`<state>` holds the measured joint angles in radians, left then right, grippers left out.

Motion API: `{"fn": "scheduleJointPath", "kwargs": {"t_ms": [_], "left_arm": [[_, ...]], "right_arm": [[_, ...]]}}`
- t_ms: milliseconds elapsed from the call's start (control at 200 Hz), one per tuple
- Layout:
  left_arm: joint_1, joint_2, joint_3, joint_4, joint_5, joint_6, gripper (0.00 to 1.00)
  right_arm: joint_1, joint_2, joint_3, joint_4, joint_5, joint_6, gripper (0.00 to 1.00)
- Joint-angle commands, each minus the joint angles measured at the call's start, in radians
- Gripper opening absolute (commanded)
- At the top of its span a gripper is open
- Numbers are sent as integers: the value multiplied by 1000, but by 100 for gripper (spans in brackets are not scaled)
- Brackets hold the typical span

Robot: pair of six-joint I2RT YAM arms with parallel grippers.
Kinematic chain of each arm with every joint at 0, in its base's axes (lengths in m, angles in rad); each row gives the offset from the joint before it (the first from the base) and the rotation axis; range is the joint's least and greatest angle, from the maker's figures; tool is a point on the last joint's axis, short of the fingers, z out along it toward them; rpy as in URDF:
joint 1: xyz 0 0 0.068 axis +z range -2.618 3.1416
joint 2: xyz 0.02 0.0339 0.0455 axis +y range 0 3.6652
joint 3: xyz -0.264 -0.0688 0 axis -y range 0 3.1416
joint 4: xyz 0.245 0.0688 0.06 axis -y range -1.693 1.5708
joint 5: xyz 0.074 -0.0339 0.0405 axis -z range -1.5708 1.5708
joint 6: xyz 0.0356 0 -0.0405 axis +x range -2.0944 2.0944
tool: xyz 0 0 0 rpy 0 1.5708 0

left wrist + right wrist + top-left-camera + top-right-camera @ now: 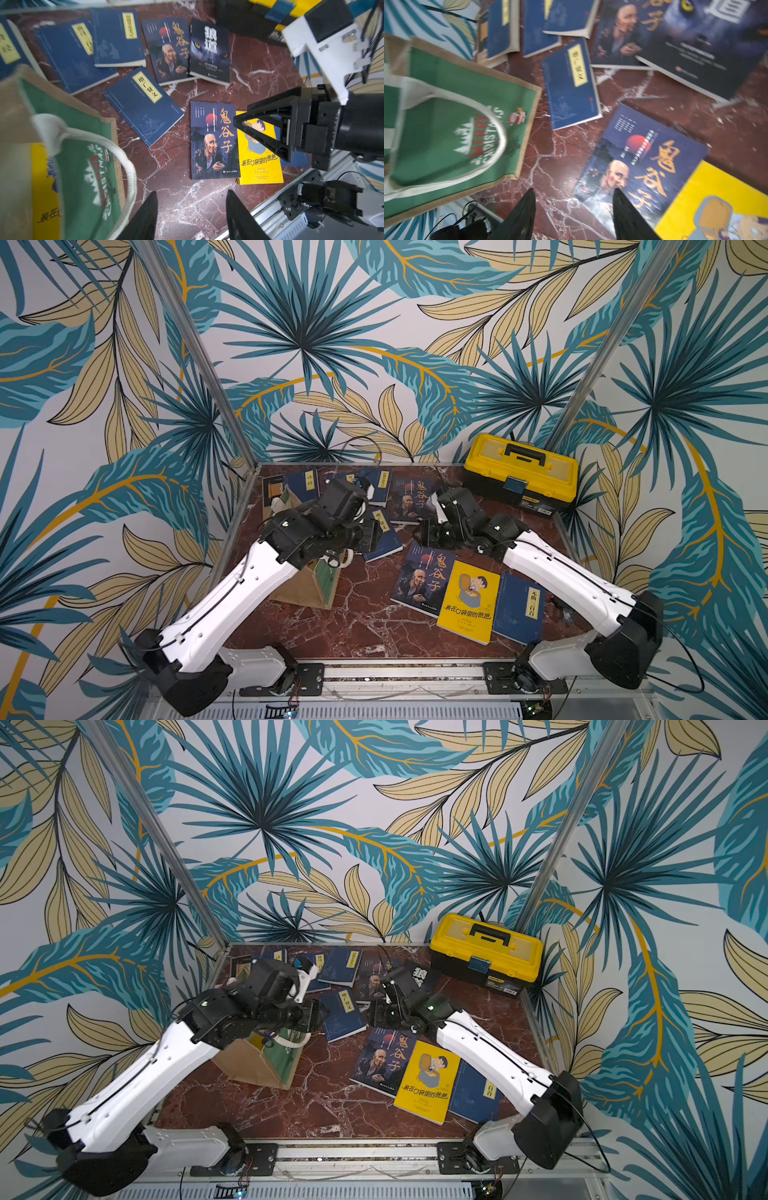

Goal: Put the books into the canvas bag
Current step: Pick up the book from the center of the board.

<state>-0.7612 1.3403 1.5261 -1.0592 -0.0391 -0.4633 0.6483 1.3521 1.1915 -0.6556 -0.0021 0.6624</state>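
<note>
Books (419,585) litter the table (353,626) from twelve to five o'clock; canvas bag (297,593) at nine; left gripper (191,212) and right gripper (574,209) both gape empty

In both top views the left arm (232,593) hides most of the canvas bag (301,593); the right wrist view is blurred.
</note>
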Motion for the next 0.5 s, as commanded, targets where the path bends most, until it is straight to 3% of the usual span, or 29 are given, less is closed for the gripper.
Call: {"fn": "scheduleJointPath", "kwargs": {"t_ms": [0,170,250,336,491], "left_arm": [[-71,105,28,19,-63,-57,54],[-156,236,-40,161,-43,-89,59],[-158,271,-124,288,35,-126,62],[-158,301,-202,410,85,-148,64],[-156,372,-242,451,115,-156,66]], "right_arm": [[-15,-102,-154,6,60,79,61],[-29,-216,-377,22,68,150,62],[-30,-242,-457,79,46,178,55],[-31,-238,-515,146,22,205,50],[-31,-168,-537,217,-4,218,52]]}}
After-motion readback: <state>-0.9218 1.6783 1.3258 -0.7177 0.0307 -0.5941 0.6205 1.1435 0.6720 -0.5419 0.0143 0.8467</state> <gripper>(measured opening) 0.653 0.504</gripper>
